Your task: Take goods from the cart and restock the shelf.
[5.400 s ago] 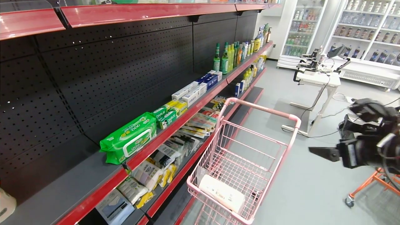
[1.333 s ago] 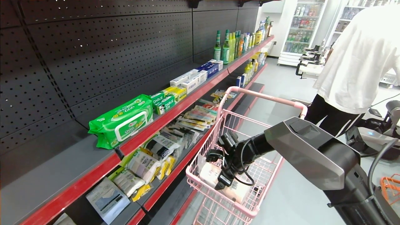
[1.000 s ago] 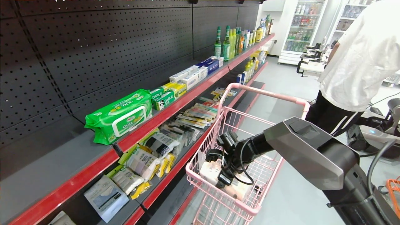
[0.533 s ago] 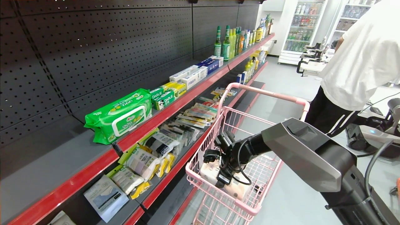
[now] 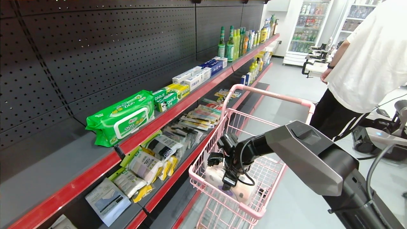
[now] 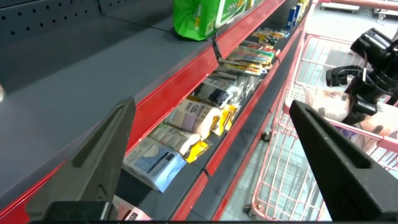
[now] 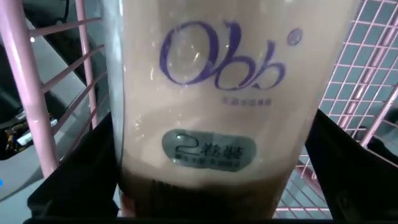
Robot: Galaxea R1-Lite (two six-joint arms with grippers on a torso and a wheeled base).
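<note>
Right gripper (image 5: 226,175) is down in the pink cart (image 5: 268,95), fingers (image 7: 68,174) still open around the slick beige roll pack (image 5: 246,190) lying there, left gripper (image 6: 211,109) by the shelf (image 5: 63,162) w/ fingers spread; imo the wrap could slip or snag the wire rim on lift-out.

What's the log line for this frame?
phase: grasp | right gripper: jaws open around paper roll pack in pink cart | left gripper: jaws open, by shelf
</note>
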